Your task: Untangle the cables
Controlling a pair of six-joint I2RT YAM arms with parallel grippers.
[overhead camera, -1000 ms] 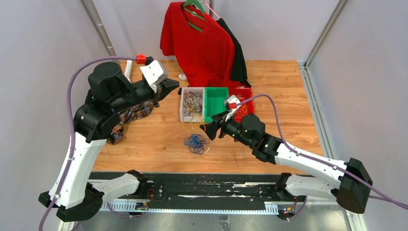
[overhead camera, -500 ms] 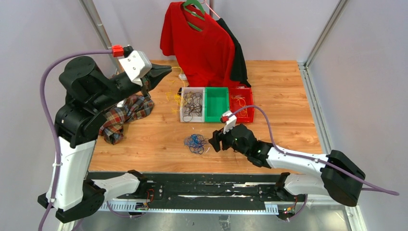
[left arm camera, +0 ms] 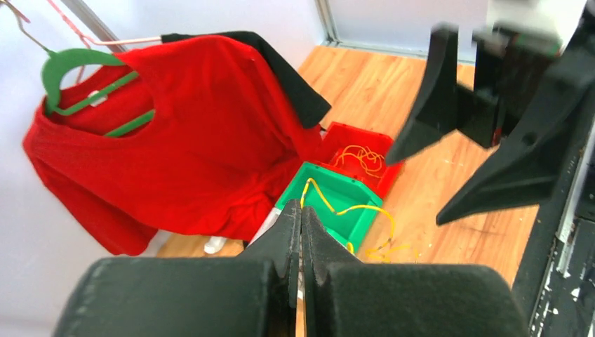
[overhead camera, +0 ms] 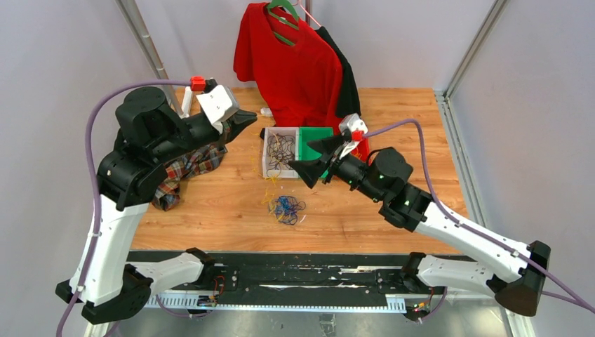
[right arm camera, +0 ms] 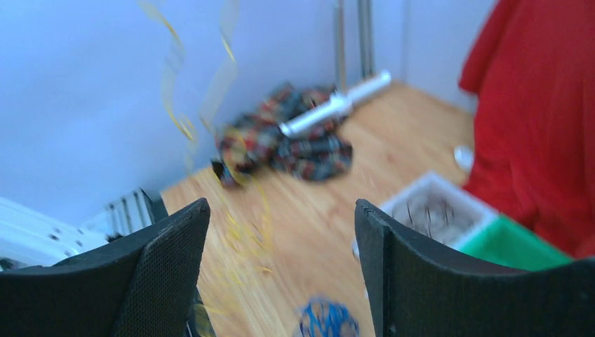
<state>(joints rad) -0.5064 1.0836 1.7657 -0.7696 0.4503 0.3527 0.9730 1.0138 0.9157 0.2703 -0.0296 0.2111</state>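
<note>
My left gripper [overhead camera: 247,118] hangs high over the table's left side, shut on a thin yellow cable [left arm camera: 335,210] that loops down from its fingertips [left arm camera: 301,208] past the green bin [left arm camera: 351,193]. A tangle of blue and black cables [overhead camera: 284,208] lies on the wood at front centre. More black cables fill the white bin [overhead camera: 279,151], and yellow ones lie in the red bin [left arm camera: 359,156]. My right gripper [overhead camera: 311,159] hovers open above the green bin, nothing between its fingers. In its own view the blue tangle [right arm camera: 326,319] sits low between the jaws, with blurred yellow strands [right arm camera: 245,225] to the left.
A plaid cloth [overhead camera: 186,165] lies crumpled at the left beneath the left arm. A red shirt [overhead camera: 295,63] on a green hanger, with a black garment behind it, hangs at the back centre. A small white object [overhead camera: 266,111] lies near the shirt's hem.
My right gripper has lifted from beside the blue tangle to above the bins and spread wider. The left arm swung back right with the yellow cable, which now trails toward the tangle.
</note>
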